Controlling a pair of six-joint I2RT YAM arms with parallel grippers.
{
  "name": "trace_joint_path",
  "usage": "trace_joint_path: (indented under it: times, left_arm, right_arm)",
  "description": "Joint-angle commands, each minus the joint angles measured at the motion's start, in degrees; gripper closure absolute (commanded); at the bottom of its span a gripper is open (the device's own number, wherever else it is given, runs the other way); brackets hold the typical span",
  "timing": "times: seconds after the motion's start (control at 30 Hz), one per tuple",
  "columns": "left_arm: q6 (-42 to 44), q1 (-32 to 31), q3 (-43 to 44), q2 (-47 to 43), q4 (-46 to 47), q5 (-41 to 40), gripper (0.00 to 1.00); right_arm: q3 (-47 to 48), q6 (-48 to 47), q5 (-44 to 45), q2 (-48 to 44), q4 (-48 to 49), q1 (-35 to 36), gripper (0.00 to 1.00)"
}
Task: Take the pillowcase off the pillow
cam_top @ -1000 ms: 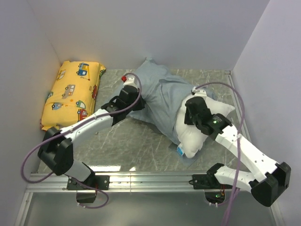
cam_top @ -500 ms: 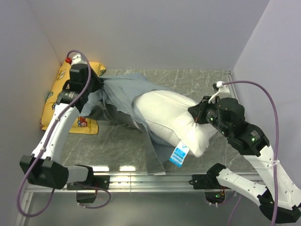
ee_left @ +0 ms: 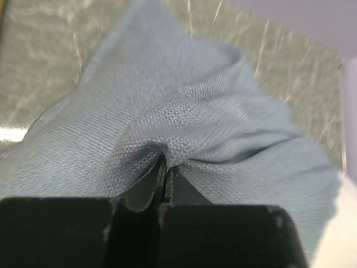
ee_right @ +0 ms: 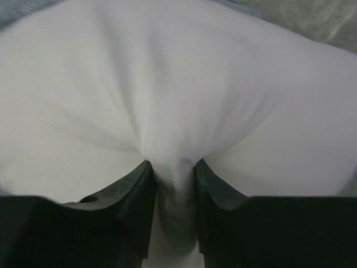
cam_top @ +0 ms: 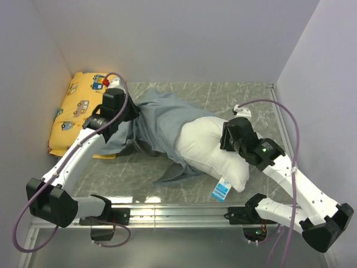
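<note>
Left tool (ee_left: 166, 168) and pillowcase (cam_top: 162, 120) nearer pillow (cam_top: 212, 148) than before

You work in robot lab test cell, not home. Plain pale walls (cam_top: 167, 39) box you in on three sides. Marble-pattern tabletop (cam_top: 150, 167) underneath. Aluminium rail (cam_top: 178, 213) runs along near edge, arm bases (cam_top: 103, 207) bolted to it. Purple cables (cam_top: 297, 137) loop loose off arms.

The left arm (cam_top: 78, 159) stretches from its elbow toward 1 o'clock, the left hand (cam_top: 124, 111) (ee_left: 165, 167) clamped tight on the pillowcase (cam_top: 162, 120) (ee_left: 184, 106). The right arm (cam_top: 290, 178) reaches toward 10 o'clock, the right hand (cam_top: 230, 134) (ee_right: 173, 173) letting go of a ridge of the pillow (cam_top: 206, 151) (ee_right: 178, 84).
</note>
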Motion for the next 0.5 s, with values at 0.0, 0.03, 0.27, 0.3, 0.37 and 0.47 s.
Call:
trace_joint_path:
  times: [0.0, 0.03, 0.27, 0.3, 0.37, 0.47]
  left_arm:
    - [-0.5, -1.7, -5.6, -0.9, 6.3, -4.5, 1.00]
    - [-0.7, -2.5, -6.6, -0.7, 6.8, -4.8, 1.00]
    - [-3.0, -3.6, -10.5, 1.7, 10.4, -4.1, 1.00]
    - [-3.1, -3.9, -10.3, 2.1, 10.7, -4.1, 1.00]
    - [-3.0, -4.2, -10.1, 2.6, 10.5, -4.5, 1.00]
    - [-2.9, -4.3, -9.4, 3.0, 10.2, -4.5, 1.00]
  right_arm:
    - [-0.2, -0.8, 9.0, 0.4, 4.6, -0.4, 0.51]
    - [-0.1, -1.0, 9.3, 0.3, 4.5, -0.4, 0.45]
    - [5.0, -5.5, 18.6, -0.2, 2.3, 7.2, 0.18]
    - [6.1, -5.6, 21.3, 0.3, 2.3, 10.8, 0.17]
    - [7.2, -6.5, 23.8, 2.5, 2.2, 14.8, 0.16]
    - [7.7, -10.2, 25.8, 5.6, 3.8, 23.1, 0.14]
